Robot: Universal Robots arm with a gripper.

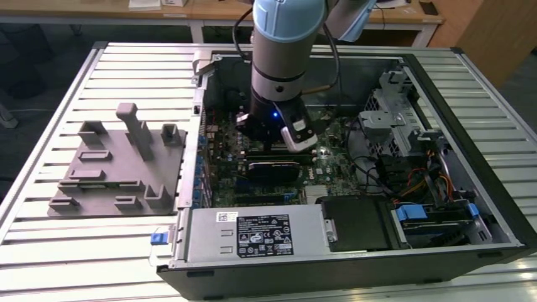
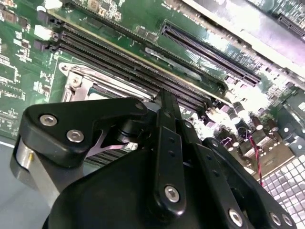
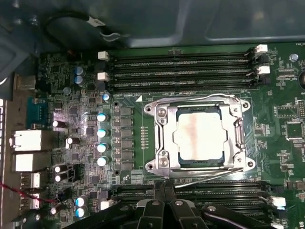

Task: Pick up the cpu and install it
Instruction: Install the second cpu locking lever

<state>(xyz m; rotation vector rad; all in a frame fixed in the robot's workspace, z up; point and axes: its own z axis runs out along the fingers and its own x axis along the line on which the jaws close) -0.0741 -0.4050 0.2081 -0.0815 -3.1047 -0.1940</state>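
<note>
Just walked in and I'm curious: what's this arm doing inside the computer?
The arm's gripper hangs inside an open computer case, low over the motherboard. In the first wrist view the cpu already lies in the metal-framed socket, with the gripper just beside it, not holding it.
</note>
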